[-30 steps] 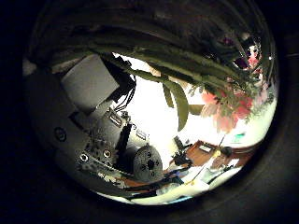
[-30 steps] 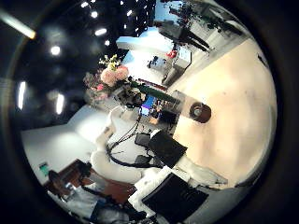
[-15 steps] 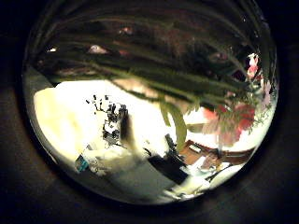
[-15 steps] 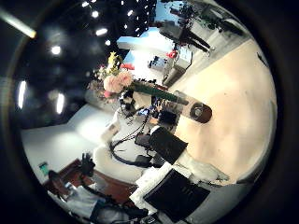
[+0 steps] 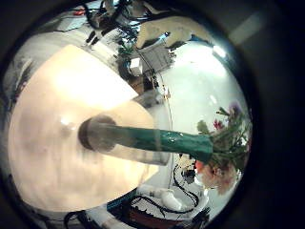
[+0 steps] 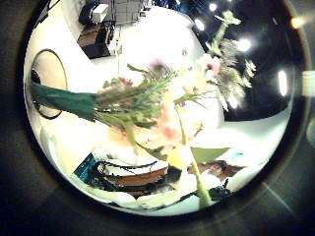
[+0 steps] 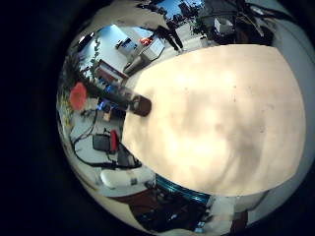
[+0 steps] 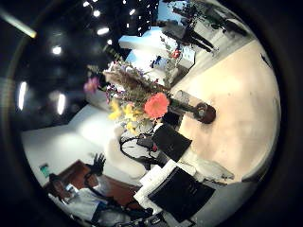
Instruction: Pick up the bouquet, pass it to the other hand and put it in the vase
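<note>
1. Left little finger side palm view: a clear glass, round-mouthed vase (image 5: 95, 132) with a dark base stands on the pale, smooth surface (image 5: 52, 105). The bouquet of mixed flowers in a green wrap (image 5: 172, 143) has its wrapped stem end set in the mouth of the vase.
2. From the vase, the green wrap runs out to a spray of pink, pale and purple blooms with green leaves. The blooms hang out past the edge of the surface.
3. Left thumb side palm view: the bouquet (image 6: 148, 103) fills much of the picture, so it is close to the left hand's palm. Its flower heads are nearest the camera, and the green wrap narrows away towards the surface (image 6: 69, 39) behind.
4. No part of the left hand can be made out in either of its own views. I cannot tell whether its fingers are released, clenched or grasping the stems.
5. Right little finger side palm view: the vase (image 7: 138, 103) sits near one edge of the surface (image 7: 226, 118). The bouquet (image 7: 94, 93) leans out of it, and a red bloom shows at its far end.
6. Right thumb side palm view: the bouquet (image 8: 142, 99) rises from the vase (image 8: 204, 113), with an orange-red bloom among yellow and pink ones.
7. No part of the right hand (image 8: 185, 189) can be made out in this view. Its fingers are not shown clearly enough to tell their state.
</note>
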You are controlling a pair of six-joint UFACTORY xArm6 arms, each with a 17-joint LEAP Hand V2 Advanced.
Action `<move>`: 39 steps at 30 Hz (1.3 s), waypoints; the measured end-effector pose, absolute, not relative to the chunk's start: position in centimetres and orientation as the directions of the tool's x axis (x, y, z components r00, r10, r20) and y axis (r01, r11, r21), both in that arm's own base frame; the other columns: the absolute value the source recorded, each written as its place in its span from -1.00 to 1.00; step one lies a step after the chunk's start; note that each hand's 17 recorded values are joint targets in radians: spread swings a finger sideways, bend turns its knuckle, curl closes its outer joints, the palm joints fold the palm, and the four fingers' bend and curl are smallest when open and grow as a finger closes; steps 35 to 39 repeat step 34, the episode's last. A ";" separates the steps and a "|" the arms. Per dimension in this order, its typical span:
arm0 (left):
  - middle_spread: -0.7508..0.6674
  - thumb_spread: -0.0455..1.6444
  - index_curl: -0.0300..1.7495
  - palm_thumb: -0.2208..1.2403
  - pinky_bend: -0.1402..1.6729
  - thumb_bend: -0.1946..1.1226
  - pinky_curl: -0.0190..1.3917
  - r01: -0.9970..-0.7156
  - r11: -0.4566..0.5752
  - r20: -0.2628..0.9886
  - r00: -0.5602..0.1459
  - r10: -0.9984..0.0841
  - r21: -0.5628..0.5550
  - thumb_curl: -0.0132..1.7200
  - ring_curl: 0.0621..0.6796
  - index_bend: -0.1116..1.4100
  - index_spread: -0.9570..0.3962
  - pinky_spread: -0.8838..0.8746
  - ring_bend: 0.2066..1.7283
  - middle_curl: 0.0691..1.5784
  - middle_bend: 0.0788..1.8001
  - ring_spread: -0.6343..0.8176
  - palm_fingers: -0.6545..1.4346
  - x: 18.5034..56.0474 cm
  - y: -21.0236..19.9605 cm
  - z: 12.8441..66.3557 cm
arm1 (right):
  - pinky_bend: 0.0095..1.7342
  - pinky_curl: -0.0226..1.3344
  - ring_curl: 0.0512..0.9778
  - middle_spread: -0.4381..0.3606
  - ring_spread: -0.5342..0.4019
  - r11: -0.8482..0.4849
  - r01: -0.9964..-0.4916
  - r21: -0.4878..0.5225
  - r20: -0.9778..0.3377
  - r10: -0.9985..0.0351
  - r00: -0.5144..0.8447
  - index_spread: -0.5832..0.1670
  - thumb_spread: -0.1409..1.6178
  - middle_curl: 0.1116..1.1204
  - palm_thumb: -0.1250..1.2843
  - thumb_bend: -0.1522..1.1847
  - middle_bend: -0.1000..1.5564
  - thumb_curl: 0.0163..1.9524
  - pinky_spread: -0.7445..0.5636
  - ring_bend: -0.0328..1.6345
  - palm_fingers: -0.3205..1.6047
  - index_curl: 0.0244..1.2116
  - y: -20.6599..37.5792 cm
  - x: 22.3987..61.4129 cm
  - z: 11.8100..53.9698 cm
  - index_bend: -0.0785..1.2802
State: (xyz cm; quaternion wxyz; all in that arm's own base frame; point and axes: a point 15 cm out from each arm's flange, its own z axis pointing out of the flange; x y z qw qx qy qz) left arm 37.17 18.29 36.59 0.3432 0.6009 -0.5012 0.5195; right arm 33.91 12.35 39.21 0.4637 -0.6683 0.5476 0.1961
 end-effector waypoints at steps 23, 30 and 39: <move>0.86 0.01 -0.77 -0.50 -0.52 -0.76 -0.79 -0.957 -0.274 0.873 0.211 -0.440 0.093 -0.59 -0.71 -0.69 0.50 0.88 -0.75 -0.85 -0.91 0.82 -0.53 28.1 25.4 35.2 | -0.05 -0.77 -0.81 0.19 0.56 -0.040 -0.917 -0.396 -0.765 -0.539 0.354 -0.43 0.35 -0.57 -0.12 -0.81 -0.65 -0.58 0.99 -0.16 -0.32 -0.47 11.9 32.3 38.4 -0.62; 0.87 0.03 -0.78 -0.49 -0.52 -0.76 -0.80 -0.912 -0.385 0.836 0.321 -0.445 0.145 -0.60 -0.69 -0.69 0.50 0.89 -0.77 -0.87 -0.91 0.84 -0.53 23.8 26.2 32.8 | -0.08 -0.80 -0.82 0.20 0.58 -0.131 -0.930 -0.344 -0.676 -0.652 0.342 -0.44 0.35 -0.56 -0.12 -0.81 -0.64 -0.58 0.98 -0.18 -0.34 -0.47 9.3 31.1 35.5 -0.62; 0.87 0.03 -0.79 -0.49 -0.53 -0.76 -0.80 -0.894 -0.418 0.782 0.375 -0.499 0.162 -0.60 -0.67 -0.69 0.50 0.89 -0.78 -0.88 -0.91 0.84 -0.53 21.8 26.3 31.6 | -0.08 -0.81 -0.82 0.20 0.59 -0.158 -0.931 -0.328 -0.645 -0.683 0.343 -0.44 0.35 -0.56 -0.12 -0.81 -0.64 -0.58 0.98 -0.18 -0.33 -0.48 8.5 30.6 34.9 -0.62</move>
